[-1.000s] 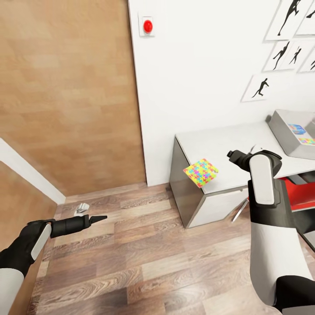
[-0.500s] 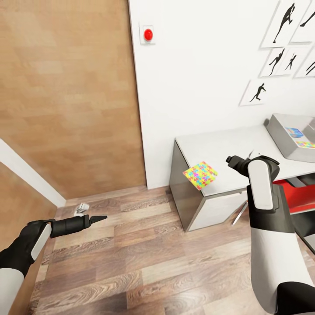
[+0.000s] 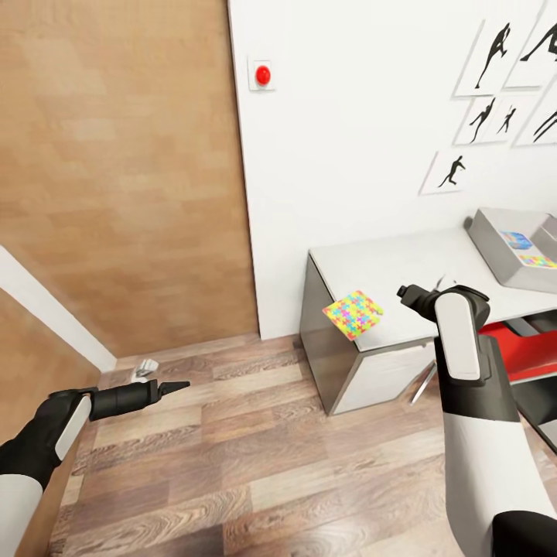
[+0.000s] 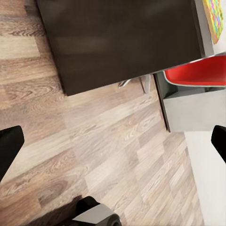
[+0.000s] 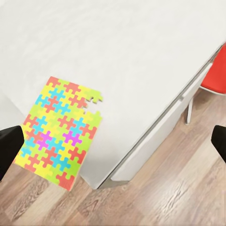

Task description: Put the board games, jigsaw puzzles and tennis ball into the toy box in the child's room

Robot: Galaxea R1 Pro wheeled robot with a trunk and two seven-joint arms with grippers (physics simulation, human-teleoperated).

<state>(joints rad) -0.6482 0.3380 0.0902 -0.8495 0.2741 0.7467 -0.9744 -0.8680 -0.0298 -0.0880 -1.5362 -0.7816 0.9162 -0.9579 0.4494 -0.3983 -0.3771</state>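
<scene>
One jigsaw puzzle (image 3: 353,314) (image 5: 59,132) lies on the near corner of the white table (image 3: 402,263), hanging partly over the edge. My right gripper (image 3: 405,294) (image 5: 113,143) hovers above the table just right of that puzzle, open and holding nothing. At the table's right end stands the grey toy box (image 3: 495,236), holding a blue board game (image 3: 517,240) and another jigsaw puzzle (image 3: 539,261). Low over the floor at the left, my left gripper (image 3: 174,386) (image 4: 113,146) is open and empty.
A red chair (image 3: 526,352) (image 5: 217,70) is tucked under the table at the right. A wooden door (image 3: 124,170) and a white wall with a red button (image 3: 263,75) stand behind. A small white object (image 3: 145,366) lies on the wood floor by the door.
The whole view has shifted as the camera moved. My right gripper sits slightly nearer the puzzle on the table corner. The left arm has not moved.
</scene>
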